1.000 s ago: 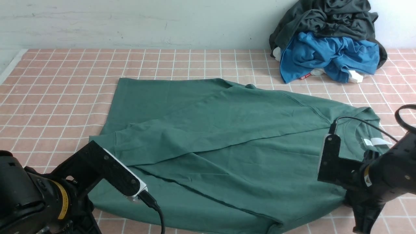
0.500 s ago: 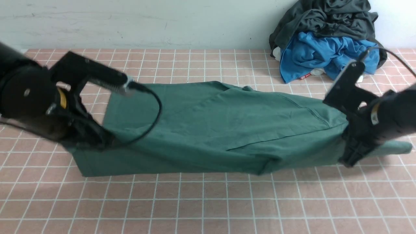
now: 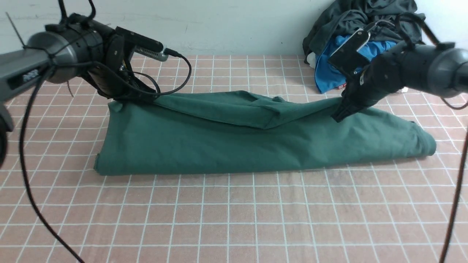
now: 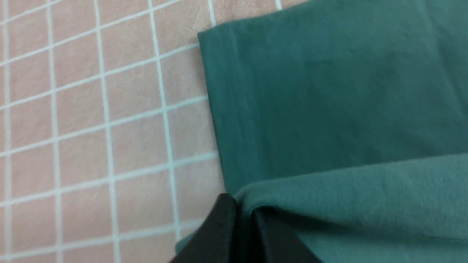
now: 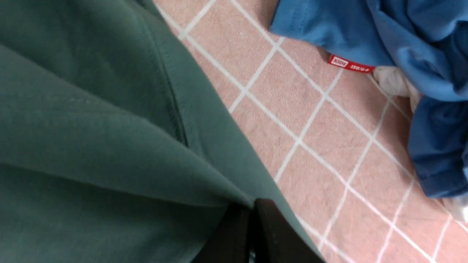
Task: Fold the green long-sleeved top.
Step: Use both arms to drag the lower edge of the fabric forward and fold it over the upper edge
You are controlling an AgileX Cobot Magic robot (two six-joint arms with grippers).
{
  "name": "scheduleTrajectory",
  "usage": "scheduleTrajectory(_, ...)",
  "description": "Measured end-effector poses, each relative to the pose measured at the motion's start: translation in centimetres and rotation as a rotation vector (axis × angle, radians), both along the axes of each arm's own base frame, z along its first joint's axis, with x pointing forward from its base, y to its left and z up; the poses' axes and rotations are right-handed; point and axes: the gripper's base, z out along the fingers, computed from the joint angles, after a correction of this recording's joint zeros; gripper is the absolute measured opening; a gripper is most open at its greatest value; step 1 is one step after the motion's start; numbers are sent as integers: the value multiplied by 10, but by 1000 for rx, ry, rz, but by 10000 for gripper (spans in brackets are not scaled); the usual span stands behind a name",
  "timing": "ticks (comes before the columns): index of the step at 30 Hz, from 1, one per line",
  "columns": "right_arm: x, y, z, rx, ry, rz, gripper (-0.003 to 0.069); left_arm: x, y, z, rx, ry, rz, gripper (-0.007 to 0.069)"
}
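The green long-sleeved top (image 3: 256,146) lies folded lengthwise into a long band across the middle of the table. My left gripper (image 3: 122,98) is shut on the top's edge at its far left corner; the left wrist view shows its jaws (image 4: 243,213) pinching the cloth (image 4: 329,109). My right gripper (image 3: 338,116) is shut on the far edge near the right end; the right wrist view shows its jaws (image 5: 252,212) clamped on a green fold (image 5: 91,128). Neck, cuffs and label are hidden.
A pile with a bright blue garment (image 3: 365,60) and a dark grey-black garment (image 3: 365,18) sits at the back right by the wall, close behind my right arm. The blue cloth (image 5: 402,44) shows in the right wrist view. The pink tiled table (image 3: 234,219) extends in front.
Both grippers have carried the near edge of the top up and away towards the wall, laying it over the far part. The top went from spread flat to a narrow folded band.
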Motion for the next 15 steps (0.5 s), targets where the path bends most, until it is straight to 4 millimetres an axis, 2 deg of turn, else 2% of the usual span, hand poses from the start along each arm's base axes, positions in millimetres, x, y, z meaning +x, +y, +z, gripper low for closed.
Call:
scheduleTrajectory(2, 14, 0, -10, 48, -8, -55, 60, 20, 1, -13, -21, -25, 28, 85)
scheduleTrajectory(3, 17, 0, -9, 66, -15, -76, 76, 22, 1, -15, -25, -29, 34, 97)
scheduleTrajectory(5, 27, -3, -10, 151, -25, -195, 157, 38, 4, -21, -48, -59, 75, 198)
scheduleTrajectory(8, 30, -6, 6, 198, -26, -289, 218, 45, 8, -8, -54, -110, 108, 288)
scheduleTrajectory(9, 30, -6, 9, 204, -27, -301, 225, 45, 9, -7, -50, -114, 110, 294)
scheduleTrajectory(10, 29, -6, 22, 213, -22, -329, 238, 48, 11, 5, -43, -144, 123, 338)
scheduleTrajectory(11, 29, -6, 24, 215, -20, -332, 239, 48, 11, 6, -42, -145, 124, 342)
scheduleTrajectory(12, 25, -3, 36, 221, -6, -338, 230, 47, 12, 15, -35, -144, 139, 363)
scheduleTrajectory(15, 18, 8, 46, 238, 44, -291, 189, 42, 12, 22, -33, -117, 156, 366)
